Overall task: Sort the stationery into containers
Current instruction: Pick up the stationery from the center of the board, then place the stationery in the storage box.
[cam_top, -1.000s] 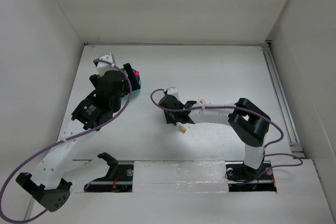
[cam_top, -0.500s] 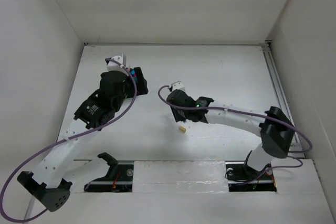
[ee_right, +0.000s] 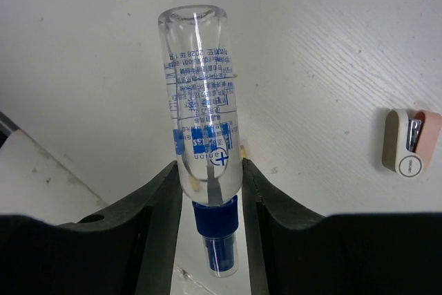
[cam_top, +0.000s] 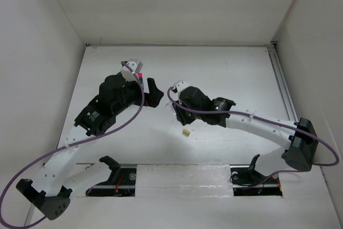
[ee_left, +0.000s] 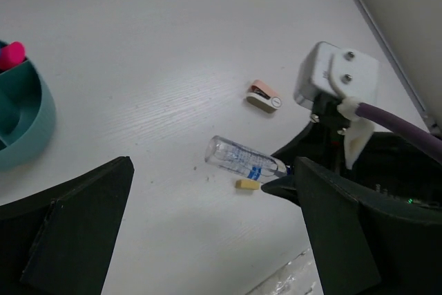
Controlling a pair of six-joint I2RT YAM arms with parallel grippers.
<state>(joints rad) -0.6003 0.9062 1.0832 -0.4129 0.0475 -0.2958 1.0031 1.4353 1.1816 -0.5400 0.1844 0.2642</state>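
My right gripper (ee_right: 207, 191) is shut on a clear-barrelled, blue-capped tube (ee_right: 200, 122), gripped just above the cap; the tube also shows in the left wrist view (ee_left: 242, 159), low over the table. A tiny tan eraser block (cam_top: 186, 132) lies on the table just beside it (ee_left: 247, 184). The teal organiser cup (ee_left: 27, 129) holds a pink-capped pen (ee_left: 10, 53); in the top view my left arm covers most of it. My left gripper (ee_left: 207, 240) is open and empty, right of the cup, facing the right gripper (cam_top: 177, 112).
A small white and pink block (ee_left: 264, 96) lies on the table beyond the tube, also in the right wrist view (ee_right: 409, 141). White walls close in the table on three sides. A rail (cam_top: 284, 95) runs along the right edge.
My left gripper has swung right, off the cup and toward the table's middle. My right arm has stretched out, its elbow swinging right, still holding the tube. The tan eraser has not moved.
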